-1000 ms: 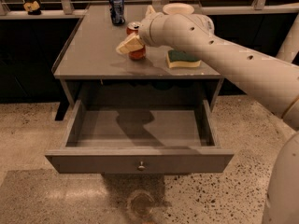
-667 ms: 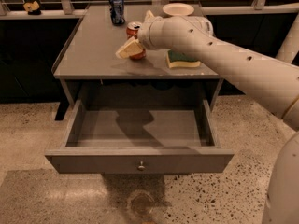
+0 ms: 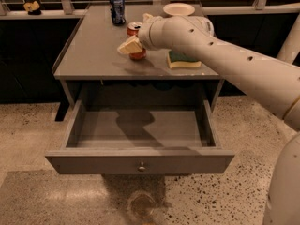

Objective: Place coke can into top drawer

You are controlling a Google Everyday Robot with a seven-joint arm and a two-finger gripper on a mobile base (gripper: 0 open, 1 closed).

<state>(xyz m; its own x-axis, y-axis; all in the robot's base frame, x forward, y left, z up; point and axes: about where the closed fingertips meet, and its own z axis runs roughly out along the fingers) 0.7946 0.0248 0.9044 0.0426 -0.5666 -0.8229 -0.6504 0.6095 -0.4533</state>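
coke can [image 3: 138,55] still sits midway between the worktop's [image 3: 93,55] side edges, my pincer [image 3: 133,44] against it, grip untellable, so the open top drawer [image 3: 93,162] waits.

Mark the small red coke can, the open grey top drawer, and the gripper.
small red coke can [image 3: 135,28], camera view, on its silver top.
open grey top drawer [image 3: 93,162], camera view, on the left part of its flat front panel.
gripper [image 3: 131,45], camera view, on its cream tip at the can.
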